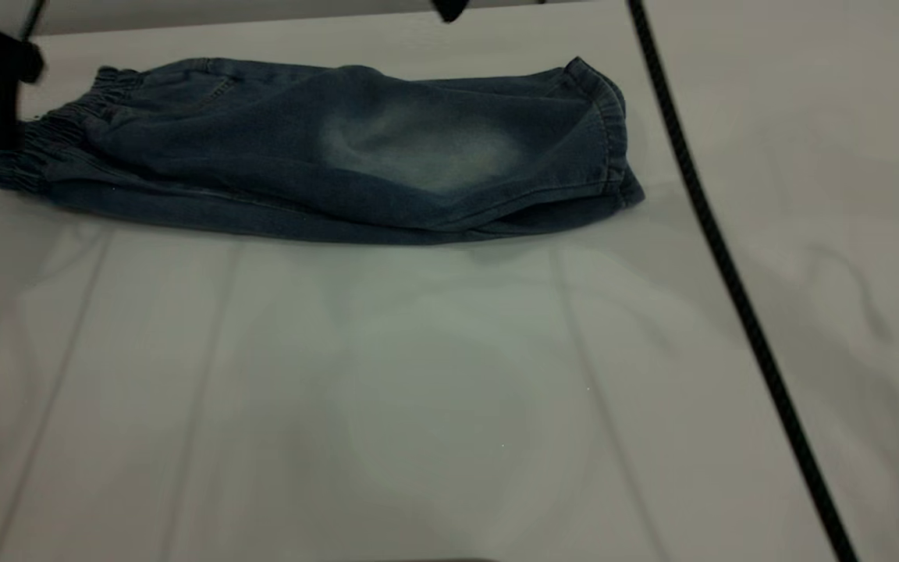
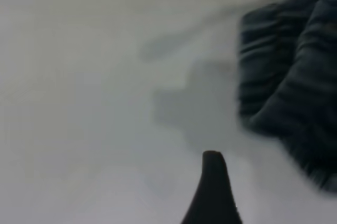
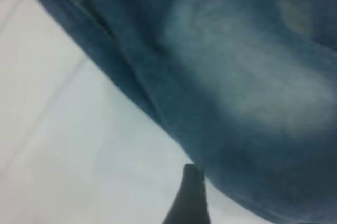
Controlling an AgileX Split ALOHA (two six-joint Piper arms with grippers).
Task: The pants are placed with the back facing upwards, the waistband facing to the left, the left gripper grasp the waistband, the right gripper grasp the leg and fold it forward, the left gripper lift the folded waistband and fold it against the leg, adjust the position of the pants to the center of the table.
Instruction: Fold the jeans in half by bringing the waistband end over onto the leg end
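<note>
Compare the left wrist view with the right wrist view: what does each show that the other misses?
Only the left wrist view shows the gathered waistband, lying apart from the left gripper's fingertip. Only the right wrist view shows the leg with its pale faded patch, and the right gripper's fingertip at the denim's edge. Both show the pants lying on the white table, ungrasped.

Blue pale-patched pants (image 1: 325,156), white table (image 1: 418,390)
</note>
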